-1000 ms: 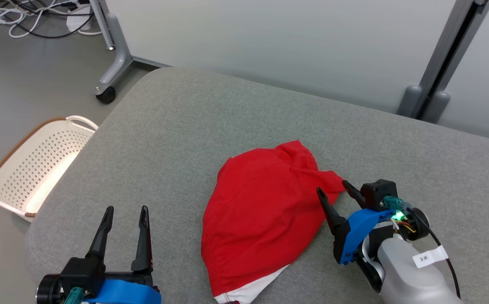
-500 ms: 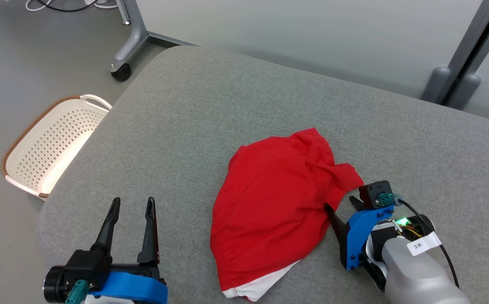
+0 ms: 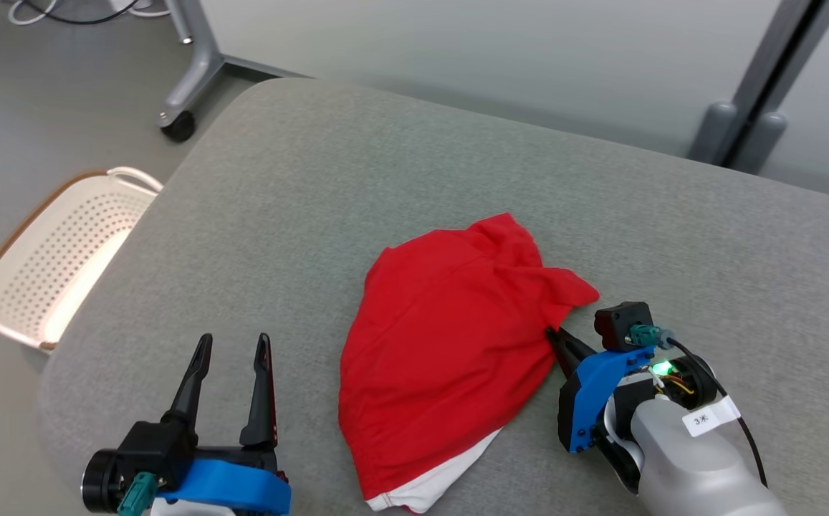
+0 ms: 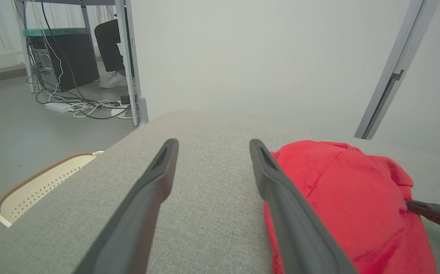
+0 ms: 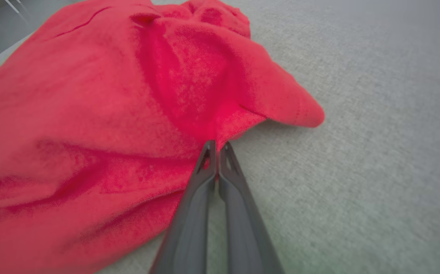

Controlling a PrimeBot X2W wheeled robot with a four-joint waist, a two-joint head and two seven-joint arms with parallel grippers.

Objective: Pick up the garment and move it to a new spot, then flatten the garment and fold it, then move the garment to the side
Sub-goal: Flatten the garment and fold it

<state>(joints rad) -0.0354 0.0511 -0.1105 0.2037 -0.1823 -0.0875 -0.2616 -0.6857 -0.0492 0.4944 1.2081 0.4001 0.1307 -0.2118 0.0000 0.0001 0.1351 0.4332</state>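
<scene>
Right wrist view: the right hand point(image 5: 216, 146) is pinched shut on an edge of the red garment point(image 5: 90, 114), which lies on the grey cushion point(image 5: 356, 152) (a grip for lifting, I judge); the left hand point(image 3: 233, 345) hangs open, empty.

Each hand has two long, tapering dark fingers point(image 4: 147, 198), hollowed near the tip, on a black block with a bright blue bracket point(image 3: 597, 387). The left hand point(image 3: 234, 338), lower left of the frame, carries a teal connector point(image 3: 136, 496). The right hand point(image 3: 554, 334), lower right, has a small black box point(image 3: 615, 321) with a teal plug point(image 3: 642, 334), a green light point(image 3: 663, 368), thin yellow and red wires point(image 3: 683, 385) and a black cable point(image 3: 744, 437). Its pale grey forearm point(image 3: 693, 473) bears a white label point(image 3: 711, 417) marked, it seems, "3" and a blurred sign.
</scene>
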